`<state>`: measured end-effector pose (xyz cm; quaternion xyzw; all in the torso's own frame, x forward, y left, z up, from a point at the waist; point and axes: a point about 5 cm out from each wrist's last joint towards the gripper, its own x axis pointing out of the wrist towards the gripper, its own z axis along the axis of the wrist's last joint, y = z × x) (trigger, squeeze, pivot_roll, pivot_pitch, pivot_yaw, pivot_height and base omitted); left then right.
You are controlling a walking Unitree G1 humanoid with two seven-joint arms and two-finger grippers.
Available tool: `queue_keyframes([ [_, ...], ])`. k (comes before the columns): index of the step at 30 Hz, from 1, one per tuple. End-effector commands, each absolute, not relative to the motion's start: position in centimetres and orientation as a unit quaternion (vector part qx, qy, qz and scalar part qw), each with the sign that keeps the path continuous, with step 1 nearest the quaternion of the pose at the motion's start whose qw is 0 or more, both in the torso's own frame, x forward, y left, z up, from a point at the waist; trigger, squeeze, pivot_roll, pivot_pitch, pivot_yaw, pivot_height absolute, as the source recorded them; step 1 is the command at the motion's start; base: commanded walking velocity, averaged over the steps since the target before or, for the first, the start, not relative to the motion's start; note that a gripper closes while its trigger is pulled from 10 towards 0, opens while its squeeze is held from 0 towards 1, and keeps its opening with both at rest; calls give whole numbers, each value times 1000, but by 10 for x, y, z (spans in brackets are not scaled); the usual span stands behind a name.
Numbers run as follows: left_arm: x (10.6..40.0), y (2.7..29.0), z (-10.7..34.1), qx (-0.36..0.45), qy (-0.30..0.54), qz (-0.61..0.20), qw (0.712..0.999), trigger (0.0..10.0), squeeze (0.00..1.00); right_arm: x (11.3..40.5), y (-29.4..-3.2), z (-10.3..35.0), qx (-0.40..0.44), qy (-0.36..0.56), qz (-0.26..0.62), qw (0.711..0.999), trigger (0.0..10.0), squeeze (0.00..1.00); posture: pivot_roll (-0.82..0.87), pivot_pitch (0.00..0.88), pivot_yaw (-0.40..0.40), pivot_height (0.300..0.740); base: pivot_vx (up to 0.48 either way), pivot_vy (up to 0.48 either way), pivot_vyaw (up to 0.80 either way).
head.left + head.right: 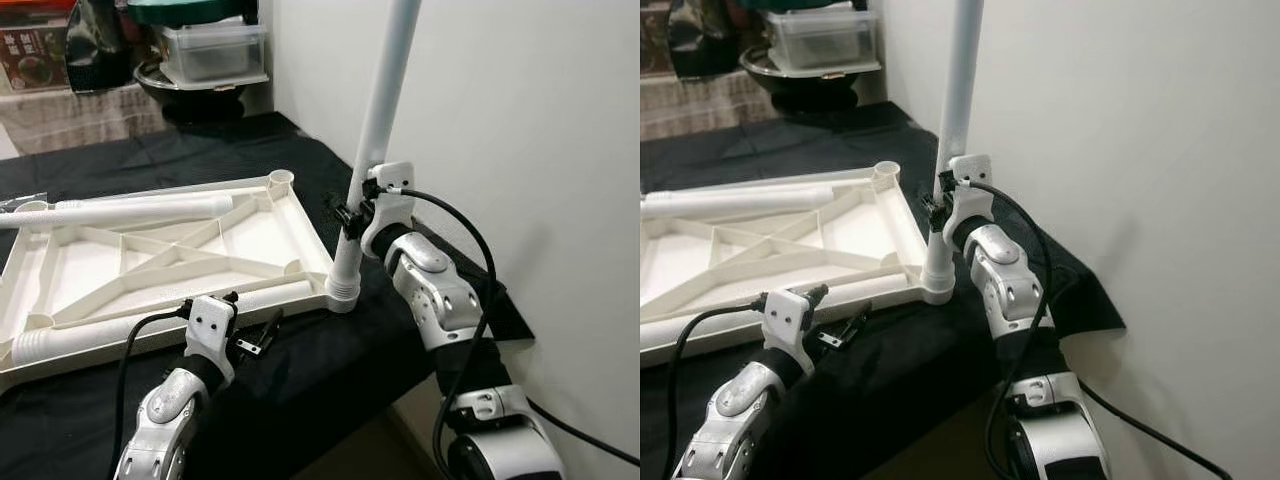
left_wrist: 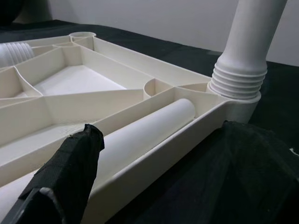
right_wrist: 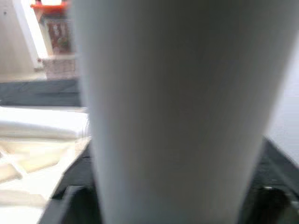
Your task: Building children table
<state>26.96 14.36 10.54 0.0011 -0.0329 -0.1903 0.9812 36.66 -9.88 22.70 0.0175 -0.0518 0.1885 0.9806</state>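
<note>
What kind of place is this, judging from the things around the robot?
Probably a room in a home, used for storage or hobby work. A black cloth covers the work surface by a plain white wall, and a clear plastic box sits on a dark bowl behind the upturned tabletop.

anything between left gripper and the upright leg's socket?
Between the left gripper and the upright leg lie the tabletop's near rim and a loose leg lying behind it; left wrist view.

arms: silver, rounded segmented shells | wrists: white angular camera brackets, small dark screws | cables: black, looping from brackets down forearms | left gripper (image 1: 258,338), right gripper (image 1: 352,212): black fingers
</note>
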Motion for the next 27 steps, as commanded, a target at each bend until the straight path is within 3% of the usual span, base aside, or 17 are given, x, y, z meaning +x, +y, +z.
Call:
queue_keyframes([
  [1, 270, 142, 103, -6, -31, -196, 980, 10000, 0, 364, -101, 237, 14, -79, 183, 980, 10000, 1000, -37, 0, -63, 740, 0, 0, 0],
  [20, 272, 140, 103, -6, -30, -202, 979, 10000, 0, 363, -128, 251, 28, -81, 247, 965, 10000, 1000, -48, 0, -57, 740, 0, 0, 0],
  [21, 272, 140, 103, -6, -30, -202, 979, 10000, 0, 363, -130, 256, 41, -79, 286, 954, 10000, 482, -47, 0, -57, 740, 0, 0, 0],
  [23, 272, 140, 103, -5, -30, -203, 979, 10000, 0, 363, -131, 258, 47, -78, 304, 948, 10000, 482, -47, 0, -57, 740, 0, 0, 0],
  [24, 272, 140, 103, -5, -30, -203, 979, 10000, 0, 363, -132, 259, 55, -72, 327, 941, 10000, 0, -46, 0, -58, 740, 0, 0, 0],
  [27, 272, 140, 103, -4, -30, -205, 978, 10000, 0, 364, -133, 259, 64, -60, 364, 927, 10000, 0, -46, 0, -58, 740, 0, 0, 0],
])
